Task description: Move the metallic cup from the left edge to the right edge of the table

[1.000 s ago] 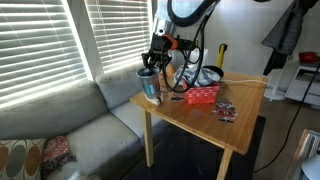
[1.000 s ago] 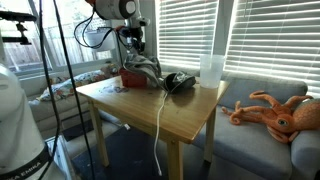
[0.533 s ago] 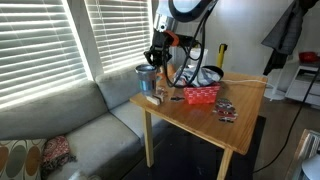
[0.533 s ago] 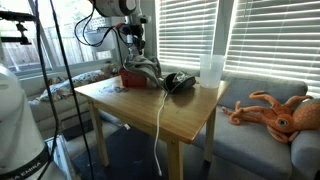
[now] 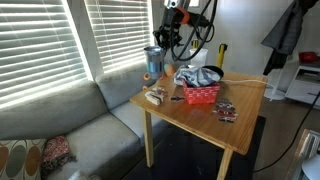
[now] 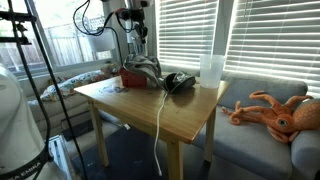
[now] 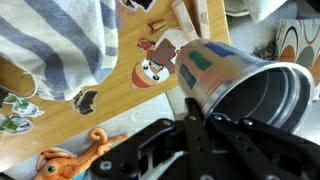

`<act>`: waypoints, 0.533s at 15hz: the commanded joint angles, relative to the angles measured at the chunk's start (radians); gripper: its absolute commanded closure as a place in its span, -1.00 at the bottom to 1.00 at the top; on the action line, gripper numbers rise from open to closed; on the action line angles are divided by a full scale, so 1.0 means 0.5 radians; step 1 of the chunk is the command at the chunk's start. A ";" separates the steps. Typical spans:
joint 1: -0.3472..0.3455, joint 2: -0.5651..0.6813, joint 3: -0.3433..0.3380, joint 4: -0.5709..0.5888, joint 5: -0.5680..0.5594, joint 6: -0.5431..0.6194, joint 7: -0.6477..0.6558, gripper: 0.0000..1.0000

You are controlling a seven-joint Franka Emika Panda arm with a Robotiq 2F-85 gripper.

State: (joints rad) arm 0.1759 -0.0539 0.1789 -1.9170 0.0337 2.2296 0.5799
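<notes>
The metallic cup [image 5: 153,62] is shiny silver with coloured stickers. It hangs in the air above the left rear part of the wooden table [image 5: 245,100]. My gripper [image 5: 156,47] is shut on its rim from above. In the wrist view the cup [image 7: 235,85] fills the right side, with one black finger [image 7: 190,122] outside its wall and one inside. In an exterior view the gripper [image 6: 141,32] is high over the far side of the table [image 6: 150,108]; the cup is hard to make out there.
A red basket [image 5: 202,95] with a striped cloth [image 5: 200,76] sits mid-table, and also shows in an exterior view [image 6: 135,77]. A small box [image 5: 154,96] lies at the left edge, with cards [image 5: 226,111] nearby. A white cup [image 6: 211,70], a cable [image 6: 162,110], an octopus toy [image 6: 275,112] and a sofa [image 5: 70,130] also show.
The gripper has lifted the metallic cup off the table's left edge and carried it up and toward the back. A small box now shows where the cup stood.
</notes>
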 commanded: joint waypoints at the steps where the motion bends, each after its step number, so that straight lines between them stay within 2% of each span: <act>1: -0.096 -0.250 -0.069 -0.071 0.058 -0.066 0.129 0.92; 8: -0.403 -0.547 -0.243 -0.264 0.036 -0.094 0.386 0.93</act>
State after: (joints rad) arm 0.0204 -0.2505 0.0811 -1.9730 0.0360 2.1924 0.7203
